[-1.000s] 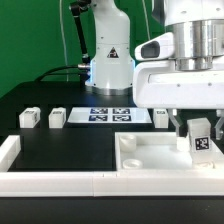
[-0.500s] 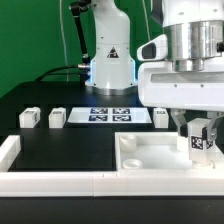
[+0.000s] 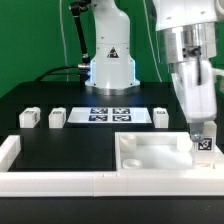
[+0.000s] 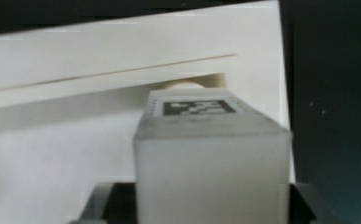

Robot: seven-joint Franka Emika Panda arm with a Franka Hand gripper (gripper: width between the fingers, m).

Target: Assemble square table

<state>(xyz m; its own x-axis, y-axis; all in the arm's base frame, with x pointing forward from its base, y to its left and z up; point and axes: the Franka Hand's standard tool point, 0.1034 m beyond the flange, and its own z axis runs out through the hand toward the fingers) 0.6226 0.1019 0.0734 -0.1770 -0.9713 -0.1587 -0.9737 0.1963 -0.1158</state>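
- The square table slab [image 3: 150, 158] lies flat on the black bench [image 3: 70, 145], toward the exterior view's right and the near edge; its top face shows raised rims and a recessed corner pocket on the side facing the exterior view's left
- The held leg block [image 3: 204, 142] stands upright over the slab's corner at the exterior view's right, its black-and-white tag facing the camera; in the wrist view this held leg block [image 4: 203, 150] fills the middle of the picture, tag uppermost, with the white slab [image 4: 88, 70] behind it; whether its lower end touches the slab is hard to tell, since the picture is blurred there
- The end effector [image 3: 204, 130] comes down from above and pinches the held leg block between its two fingers; in the wrist view the end effector [image 4: 203, 208] shows only as dark fingers [image 4: 106, 205] flanking the block on both sides
- Three more legs stand on the bench, well apart from the slab: the first loose leg [image 3: 29, 118] and the second loose leg [image 3: 57, 118] side by side at the exterior view's left, and the third loose leg [image 3: 161, 118] further right
- The marker board [image 3: 110, 114] lies flat between the second and third loose legs; the third stands just beside its end
- The border wall [image 3: 50, 181] runs along the near edge, just in front of the slab, and turns a corner at the exterior view's left
- The arm base [image 3: 108, 60] rises behind the marker board
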